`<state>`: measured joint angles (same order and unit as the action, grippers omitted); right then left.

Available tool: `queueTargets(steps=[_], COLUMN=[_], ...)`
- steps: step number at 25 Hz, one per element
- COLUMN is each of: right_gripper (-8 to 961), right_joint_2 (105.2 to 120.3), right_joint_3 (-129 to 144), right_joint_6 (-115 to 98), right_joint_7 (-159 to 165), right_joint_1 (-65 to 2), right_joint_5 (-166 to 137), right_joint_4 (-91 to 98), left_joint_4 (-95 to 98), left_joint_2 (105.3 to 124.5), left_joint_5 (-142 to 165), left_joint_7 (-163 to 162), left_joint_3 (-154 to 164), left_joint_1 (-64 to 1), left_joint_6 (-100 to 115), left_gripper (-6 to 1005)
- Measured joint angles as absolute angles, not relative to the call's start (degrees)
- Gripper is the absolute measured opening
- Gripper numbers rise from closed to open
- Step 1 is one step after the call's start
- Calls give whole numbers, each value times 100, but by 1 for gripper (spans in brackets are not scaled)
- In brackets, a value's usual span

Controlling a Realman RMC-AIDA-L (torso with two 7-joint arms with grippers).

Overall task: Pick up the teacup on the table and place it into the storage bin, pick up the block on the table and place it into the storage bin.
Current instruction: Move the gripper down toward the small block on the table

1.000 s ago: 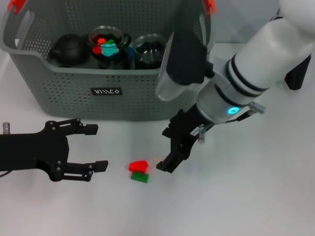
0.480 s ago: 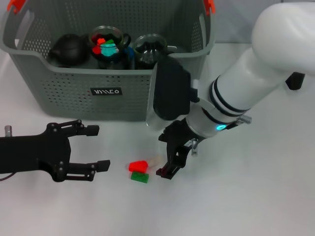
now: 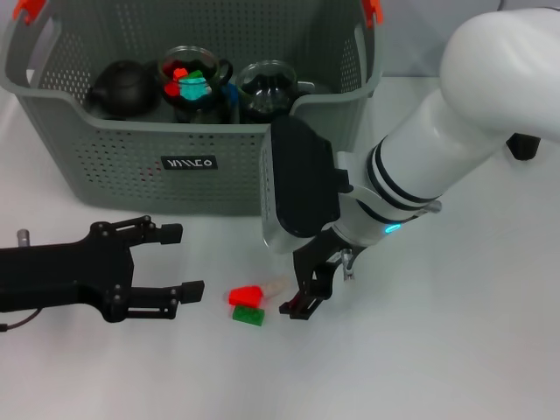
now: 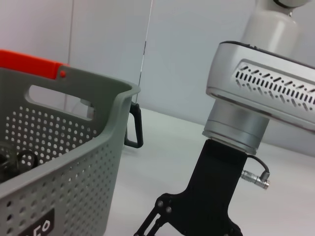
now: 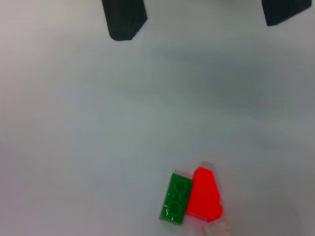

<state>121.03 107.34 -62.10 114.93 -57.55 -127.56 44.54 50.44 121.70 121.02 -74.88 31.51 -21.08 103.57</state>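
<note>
Right gripper [image 3: 302, 293] hangs open, angled down beside the block [image 3: 247, 304].

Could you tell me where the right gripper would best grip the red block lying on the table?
Probably from above, closing the right gripper across the red block and the green block touching it; they lie flat, side by side, on the table.

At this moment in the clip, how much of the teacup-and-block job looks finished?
No teacup stands on the table; glass vessels and a dark teapot sit in the storage bin, so that half looks done. The blocks remain: red block and green block lie touching on the table. The right gripper is open beside them, gripping nothing. The left gripper waits open on the other side.
</note>
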Motion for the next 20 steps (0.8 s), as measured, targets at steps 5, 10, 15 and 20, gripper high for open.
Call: queueTargets(steps=[5, 10, 15, 20], right_gripper=[896, 854, 779, 680], right_joint_2=[12111, 12118, 12121, 12132], right_joint_3=[10739, 10769, 10793, 10802], right_joint_6=[-6102, -5869, -5651, -5569], right_joint_7=[11225, 11123, 10857, 10756], right_joint_1=[-5725, -5733, -5735, -5709], right_joint_5=[-12512, -12365, -11993, -11828], right_joint_4=[4392, 4158, 3922, 3824], left_joint_4=[5019, 4968, 4958, 4956], left_joint_2=[12220, 12215, 12213, 12202], left_joint_5=[12102, 12101, 12102, 12102], left_joint_7=[-7518, -7527, -7527, -7527], left_joint_3=[3078, 3045, 3031, 3032], left_joint_1=[-2110, -2110, -2118, -2129], left_joint_6=[10353, 10353, 10353, 10353], left_gripper=[889, 888, 888, 889])
